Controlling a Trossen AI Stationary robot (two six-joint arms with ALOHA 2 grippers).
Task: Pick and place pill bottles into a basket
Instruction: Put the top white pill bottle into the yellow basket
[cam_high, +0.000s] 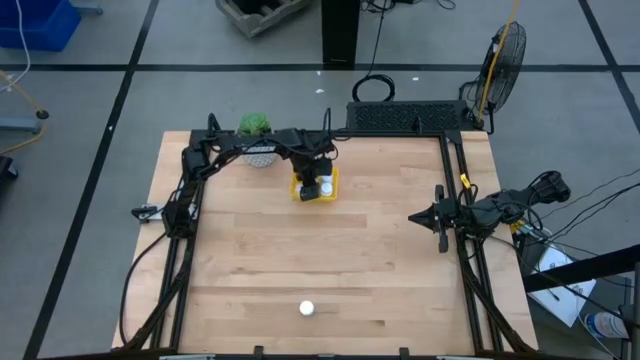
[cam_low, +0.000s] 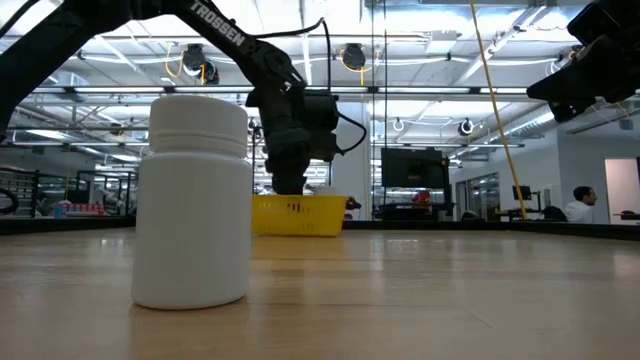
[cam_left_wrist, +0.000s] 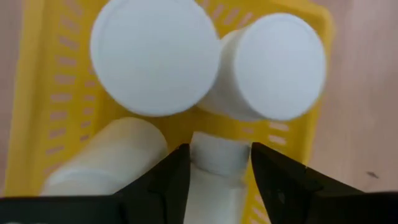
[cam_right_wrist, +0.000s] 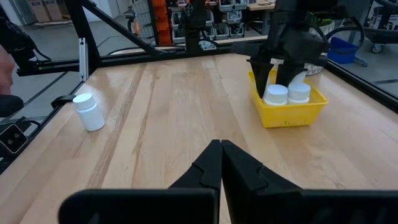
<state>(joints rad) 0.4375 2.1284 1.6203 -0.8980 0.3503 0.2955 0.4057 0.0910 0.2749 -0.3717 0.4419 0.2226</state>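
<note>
High view: basket (cam_high: 329, 193) sits at the table's (cam_high: 400, 260) twelve o'clock, left gripper (cam_high: 313, 186) inside it clamping a pill bottle (cam_left_wrist: 214, 163) beside three others. Right gripper (cam_high: 420, 216) waits closed at three o'clock. Lone bottle (cam_high: 307, 308) stands at six o'clock.

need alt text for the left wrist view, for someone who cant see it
Close view down into the yellow basket, where the left gripper has its jaws around a white pill bottle low in the basket. Two more white bottles stand upright with round caps facing the camera, touching each other, and another lies on its side beside the gripper. Light wood table shows at the left and right edges.
</note>
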